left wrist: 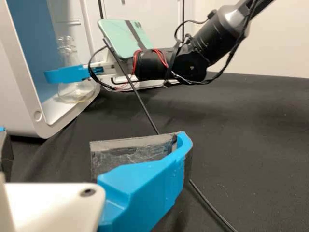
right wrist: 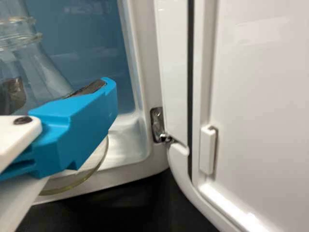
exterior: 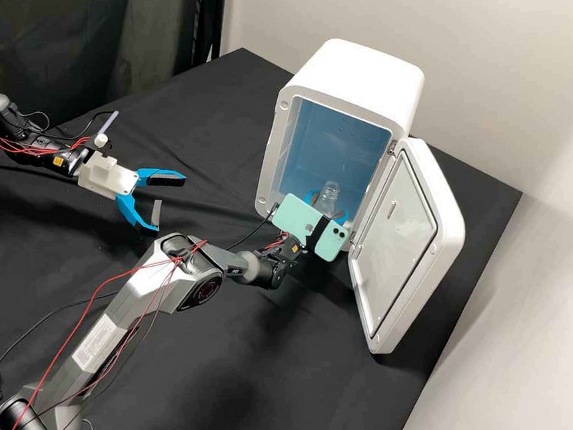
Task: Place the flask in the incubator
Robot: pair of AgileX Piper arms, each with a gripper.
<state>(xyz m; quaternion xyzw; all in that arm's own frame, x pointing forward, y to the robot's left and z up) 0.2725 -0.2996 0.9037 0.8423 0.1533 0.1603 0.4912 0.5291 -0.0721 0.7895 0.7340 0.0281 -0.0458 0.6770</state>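
Note:
The white incubator stands open on the black bench, showing its blue interior, with its door swung out to the right. A clear glass flask is held upright in the opening, over the incubator's front lip. My right gripper reaches into the opening, shut on the flask with a blue finger on either side. From the left wrist view, the flask has a blue finger of the right gripper across its body. My left gripper hangs open over the bench, well left of the incubator, and holds nothing.
A mint-green phone is strapped to the right arm's wrist, just outside the opening. The door hinge sits close beside the right gripper. A black cable trails across the bench between the arms. The bench edge runs just right of the door.

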